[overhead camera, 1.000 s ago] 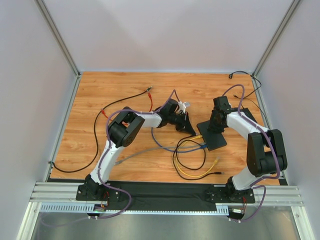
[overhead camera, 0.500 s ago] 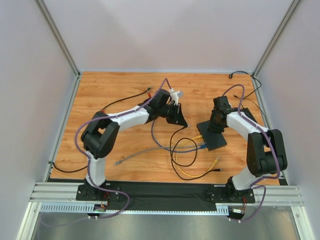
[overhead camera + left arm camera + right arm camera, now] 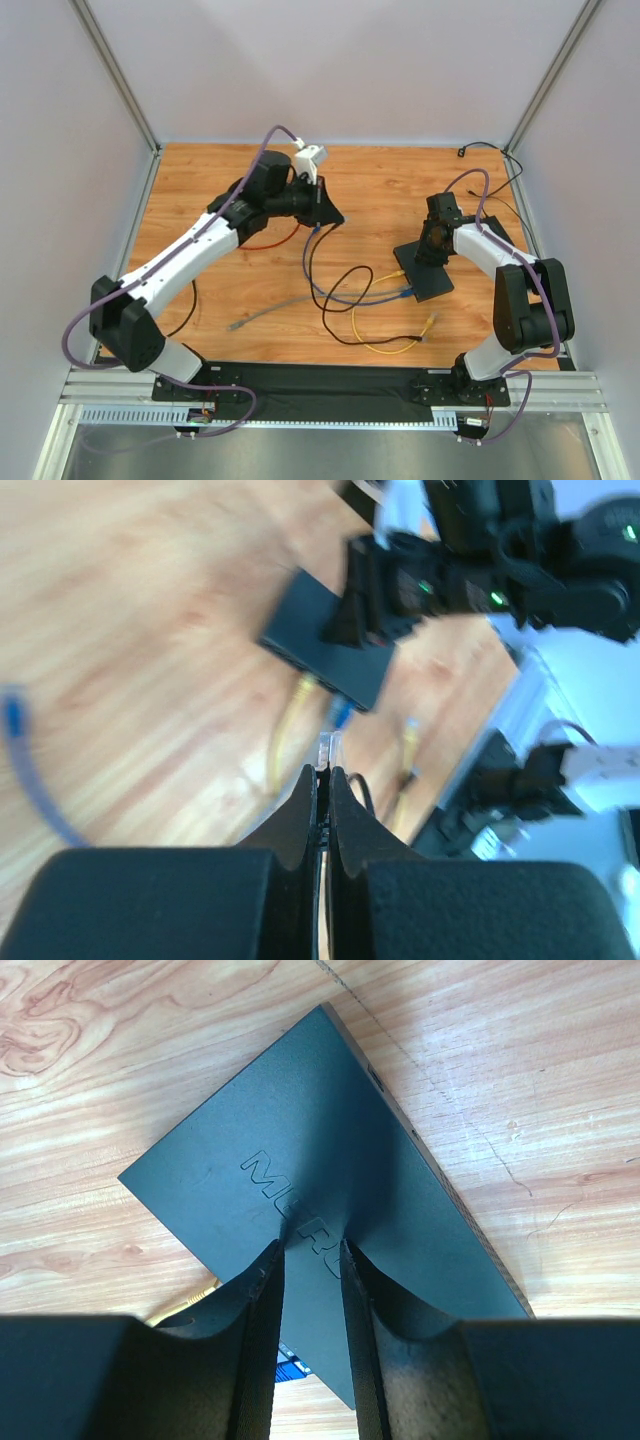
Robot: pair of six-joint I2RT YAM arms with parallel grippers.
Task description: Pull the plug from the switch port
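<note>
The flat black switch lies at the right of the wooden table. It also shows in the right wrist view and the left wrist view. My right gripper is nearly shut and empty. Its tips press on the switch's top. My left gripper is far left of the switch and raised. It is shut on a clear plug whose black cable trails back toward the switch. A yellow plug and a blue plug sit in the switch's edge.
Loose cables lie between the arms: a blue one, a yellow one and a grey one. A red-tipped cable runs under my left arm. A thin black cord lies at the back right by the frame post.
My left gripper has moved up and to the left, away from the switch, with the plug and its black cable in it. The right arm has not moved.
</note>
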